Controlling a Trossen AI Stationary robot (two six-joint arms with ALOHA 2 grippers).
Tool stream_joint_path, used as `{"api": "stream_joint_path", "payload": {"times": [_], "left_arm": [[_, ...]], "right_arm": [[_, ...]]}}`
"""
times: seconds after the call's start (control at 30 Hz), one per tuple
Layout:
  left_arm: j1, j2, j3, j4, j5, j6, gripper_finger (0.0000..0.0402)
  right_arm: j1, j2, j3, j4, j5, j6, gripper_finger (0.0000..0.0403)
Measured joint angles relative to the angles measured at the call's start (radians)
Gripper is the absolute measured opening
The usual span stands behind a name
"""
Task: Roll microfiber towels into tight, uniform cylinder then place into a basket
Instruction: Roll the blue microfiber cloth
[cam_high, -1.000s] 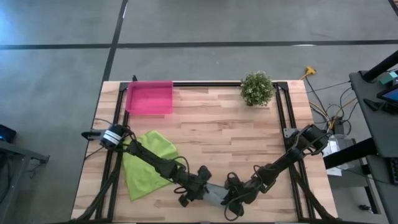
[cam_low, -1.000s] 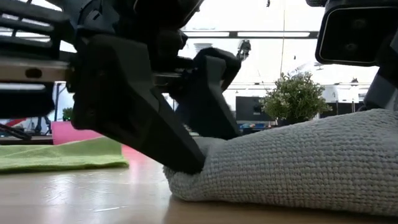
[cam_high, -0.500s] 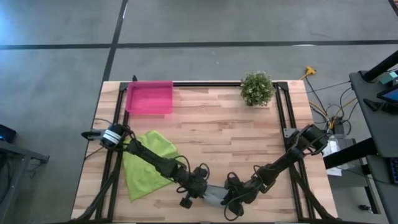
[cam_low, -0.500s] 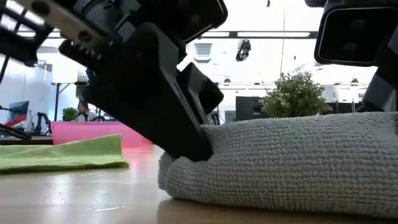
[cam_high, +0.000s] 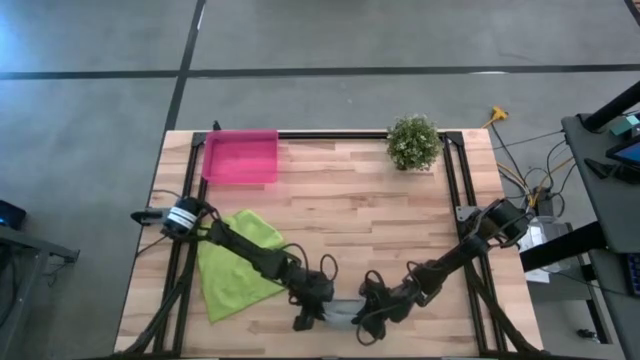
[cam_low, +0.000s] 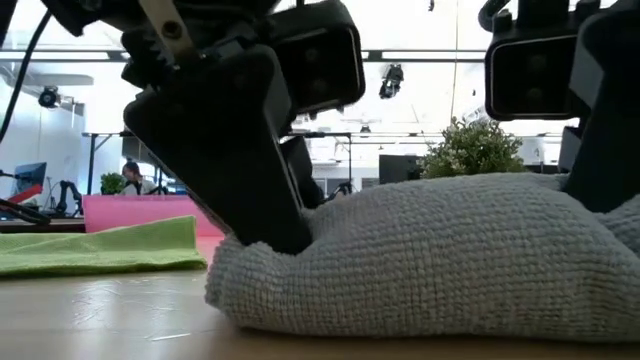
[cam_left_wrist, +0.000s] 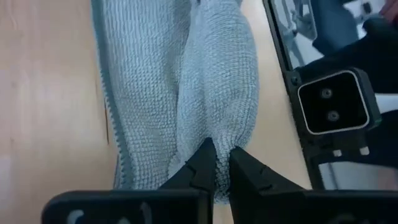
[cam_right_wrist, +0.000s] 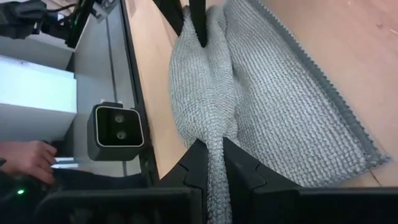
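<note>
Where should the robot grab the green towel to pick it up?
Probably at a corner. The green towel lies flat on the table, so only its edges give thin cloth to pinch. The corner nearest the pink tray looks open; come from above. The left arm crosses its other side.

From above, the grey towel (cam_high: 341, 312) is mostly hidden under both arms, and the left arm covers part of the lime green towel (cam_high: 235, 262) beside it. Level with the counter, the picture's edge cuts off the grey towel's far end.
</note>
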Motion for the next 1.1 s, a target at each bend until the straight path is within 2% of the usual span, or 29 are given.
{"api": "stream_joint_path", "payload": {"times": [0.17, 0.3, 0.4, 0.5, 0.67, 0.8, 0.93, 1.1], "left_arm": [[0.0, 0.026, 0.0, 0.017, 0.014, -0.092, 0.0008], [0.006, 0.045, 0.0, 0.028, 0.023, -0.206, 0.0008], [0.01, 0.046, 0.0, 0.027, 0.03, -0.264, 0.0008], [0.018, 0.046, 0.0, 0.031, 0.075, -0.294, 0.0008], [0.036, 0.046, -0.001, 0.055, 0.138, -0.355, 0.0008], [0.047, 0.044, -0.002, 0.07, 0.177, -0.387, 0.0008], [0.059, 0.044, -0.005, 0.089, 0.204, -0.419, 0.0008], [0.065, 0.044, -0.004, 0.097, 0.226, -0.444, 0.0008]], "right_arm": [[-0.001, -0.002, 0.001, -0.026, -0.053, 0.013, 0.0023], [0.002, -0.001, 0.016, -0.046, -0.06, -0.058, 0.0025], [0.003, 0.003, 0.038, -0.08, -0.066, -0.096, 0.0046], [0.004, -0.002, 0.064, -0.131, -0.071, -0.122, 0.0084], [0.009, -0.045, 0.109, -0.286, -0.042, -0.2, 0.0152], [0.01, -0.084, 0.137, -0.406, -0.027, -0.301, 0.0185], [0.015, -0.109, 0.161, -0.456, 0.005, -0.388, 0.0193], [0.024, -0.139, 0.198, -0.498, 0.113, -0.493, 0.0187]]}}
